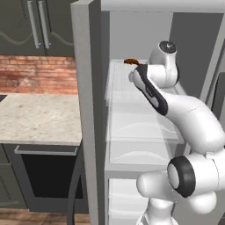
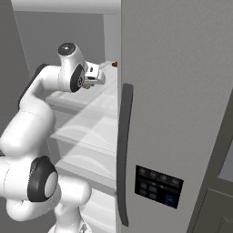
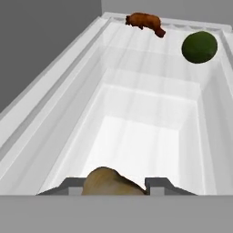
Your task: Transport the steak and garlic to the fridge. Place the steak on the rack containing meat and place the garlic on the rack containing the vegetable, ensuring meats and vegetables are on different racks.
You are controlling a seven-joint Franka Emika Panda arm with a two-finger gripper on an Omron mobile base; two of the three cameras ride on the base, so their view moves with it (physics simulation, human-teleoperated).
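The garlic (image 3: 107,183), an olive-tan lump, sits between my gripper's (image 3: 116,184) two fingertips, and the jaws are shut on it. My gripper (image 2: 97,76) reaches into the open fridge (image 2: 173,91) above its white shelves (image 3: 136,132). At the far end of the top rack lies a reddish-brown piece of meat (image 3: 145,21), also seen as a small dark bit (image 1: 131,61); I cannot tell whether it is the steak. The vegetable (image 3: 199,47), round and dark green, lies to the right of the meat and a little nearer. I cannot tell if both rest on one rack.
The fridge's grey side wall (image 1: 85,96) stands left of the arm and its door (image 2: 182,136) with a dark handle (image 2: 124,150) stands right. A stone counter (image 1: 37,118) with a brick backsplash lies left of the fridge. White drawers (image 1: 140,154) sit below the shelves.
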